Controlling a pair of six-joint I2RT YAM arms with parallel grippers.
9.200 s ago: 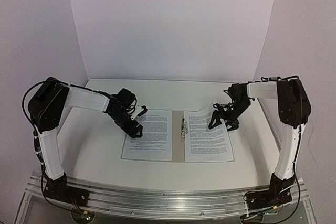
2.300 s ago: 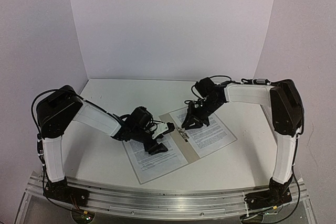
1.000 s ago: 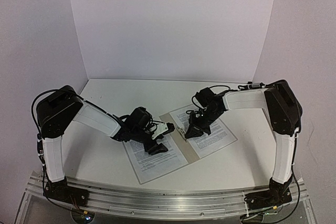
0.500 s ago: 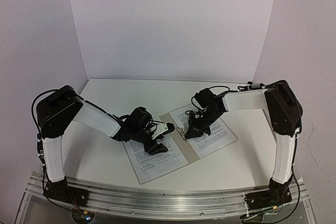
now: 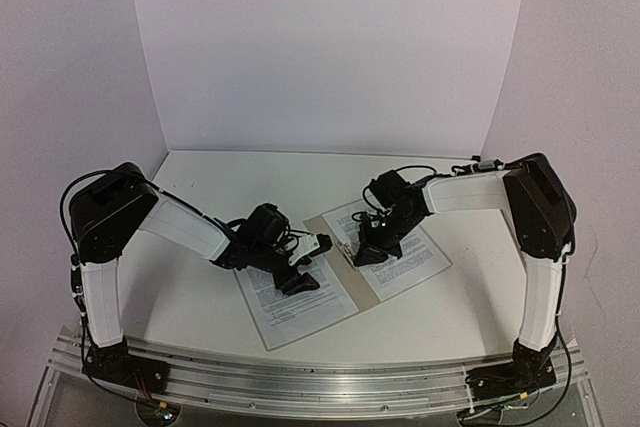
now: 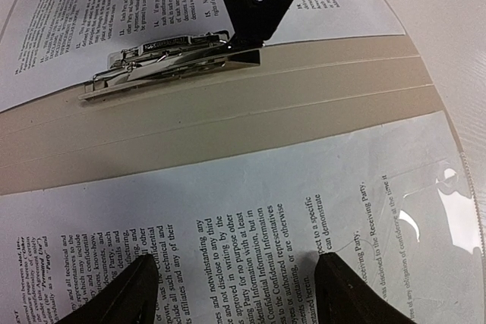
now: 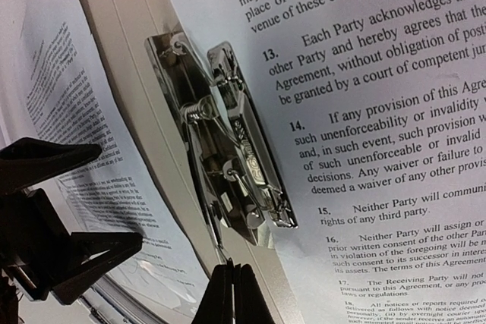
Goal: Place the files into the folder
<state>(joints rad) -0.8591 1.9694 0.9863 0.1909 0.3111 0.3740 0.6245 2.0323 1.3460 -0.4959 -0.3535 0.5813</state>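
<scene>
I have the folder (image 6: 250,104) lying open and flat on the tabletop (image 5: 190,307), turned askew to the near edge; only its beige middle strip, with its crease lines, shows bare between the papers. The two files lie inside it, one on each flap: the left sheet (image 5: 300,312) on the nearer flap, the right sheet (image 5: 410,257) on the farther flap, both printed side up.

My left hand (image 6: 234,278) is spread wide and holds nothing; its fingertips (image 6: 133,294) come down onto the printed text of the left sheet, near the edge that borders the bare strip. A glossy patch shows on that sheet toward one corner.

The metal clip (image 7: 231,161) sits on the middle strip, right along the inner edge of the right sheet; its chrome lever and spring are plain in the right wrist view; whether it pinches the paper I cannot tell.

My right hand (image 7: 231,286) is closed, its two fingers pressed together into one point with nothing between them. That point stands at one end of the clip; in the left wrist view it looks to be touching the clip's end plate; in the right wrist view it sits just beside the end.

The two hands are near each other, on opposite sides of the bare strip.
</scene>
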